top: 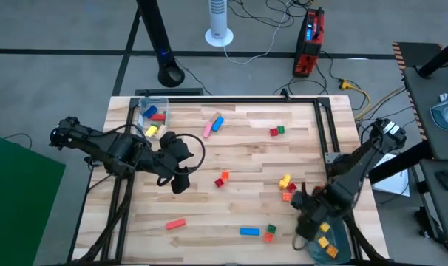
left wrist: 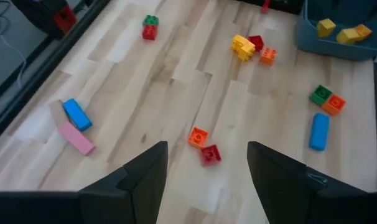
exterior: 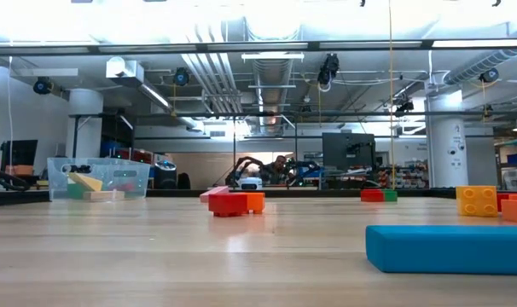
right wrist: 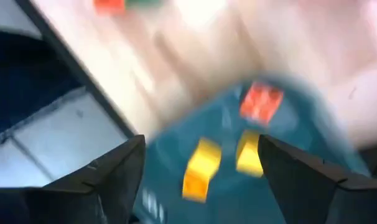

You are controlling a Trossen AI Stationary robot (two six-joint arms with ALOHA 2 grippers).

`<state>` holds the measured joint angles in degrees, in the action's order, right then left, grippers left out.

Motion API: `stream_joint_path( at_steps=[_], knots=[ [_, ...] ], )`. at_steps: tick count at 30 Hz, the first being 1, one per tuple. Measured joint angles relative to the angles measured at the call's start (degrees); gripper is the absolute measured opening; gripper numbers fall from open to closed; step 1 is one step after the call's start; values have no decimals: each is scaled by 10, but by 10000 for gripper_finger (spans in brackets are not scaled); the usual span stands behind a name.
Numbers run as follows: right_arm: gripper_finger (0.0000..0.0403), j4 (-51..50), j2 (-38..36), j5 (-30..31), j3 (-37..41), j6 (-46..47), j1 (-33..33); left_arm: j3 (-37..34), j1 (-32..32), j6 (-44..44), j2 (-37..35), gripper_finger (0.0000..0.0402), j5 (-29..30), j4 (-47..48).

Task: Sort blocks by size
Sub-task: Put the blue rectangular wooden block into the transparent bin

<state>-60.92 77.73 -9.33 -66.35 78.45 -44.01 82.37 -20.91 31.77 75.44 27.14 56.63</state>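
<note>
From above I see the table (top: pixel 231 185) with blocks scattered on it: a pink bar (top: pixel 208 129) touching a blue one (top: pixel 217 123), a red and green pair (top: pixel 276 131), an orange and red pair (top: pixel 222 179) near the middle, a yellow block (top: pixel 284 180), a red bar (top: pixel 176 223) and a blue bar (top: pixel 249 231) near the front edge. A clear box (top: pixel 151 112) at the back left corner holds some blocks. A tray (top: pixel 338 244) at the front right corner holds yellow and orange blocks. The left gripper (top: pixel 181 179) is over the table left of the middle. The right gripper (top: pixel 307 222) is at the tray's edge.

In the low view the blue bar (exterior: pixel 447 248) is close and hides part of the table behind it.

In the left wrist view the fingers (left wrist: pixel 145 180) are spread and hold nothing; the orange and red pair (left wrist: pixel 204 145) lies ahead of them.

In the right wrist view the fingers (right wrist: pixel 120 171) are wide apart and empty, above the tray (right wrist: pixel 288 168). Two orange blocks (right wrist: pixel 261 102) and two yellow blocks (right wrist: pixel 201 169) are in the tray. This picture is blurred.
</note>
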Motion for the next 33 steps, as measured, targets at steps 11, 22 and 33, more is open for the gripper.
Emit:
stream_joint_path(
  at_steps=[11,22,33],
  knots=[
    [266,29,-3,153,-20,-206,152,0,-1,-42,21,208,-88,-59],
    [259,48,-36,279,-52,-272,162,0,-42,6,134,207,-162,-200],
    [300,111,-120,377,-49,-362,159,0,-93,-5,277,208,-162,-340]
  ],
)
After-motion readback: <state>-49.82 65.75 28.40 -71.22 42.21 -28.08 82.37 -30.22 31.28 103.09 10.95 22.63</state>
